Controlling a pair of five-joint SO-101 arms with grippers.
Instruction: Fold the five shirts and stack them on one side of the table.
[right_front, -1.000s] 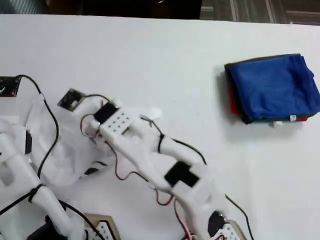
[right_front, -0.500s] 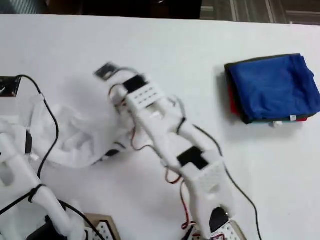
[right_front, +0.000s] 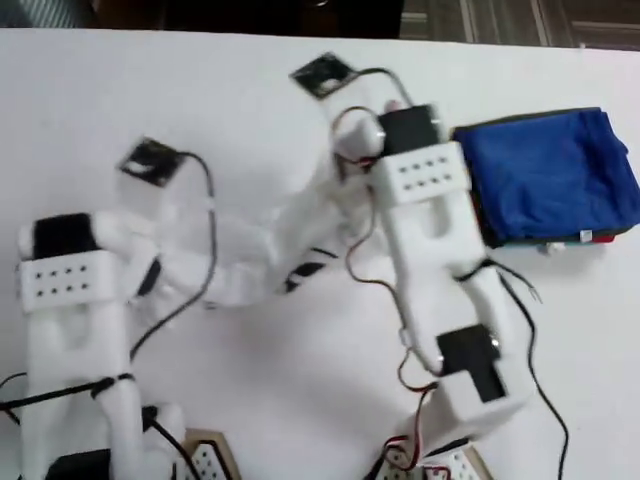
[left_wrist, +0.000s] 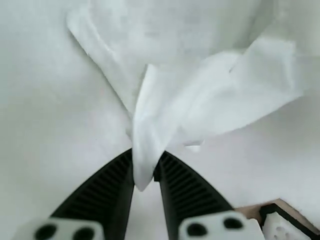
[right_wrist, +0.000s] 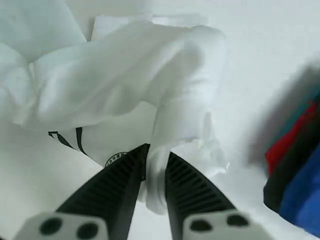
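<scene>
White shirt (right_front: 255, 255), long axis side to side

table (right_front: 250, 80): white surface | beyond far edge: dark floor (right_front: 250, 15)

White table (right_front: 120, 90), dark floor (right_front: 250, 15) beyond

A robotics lab: a white table (right_front: 200, 80) carrying two bare-wired arms (right_front: 430, 230).
</scene>
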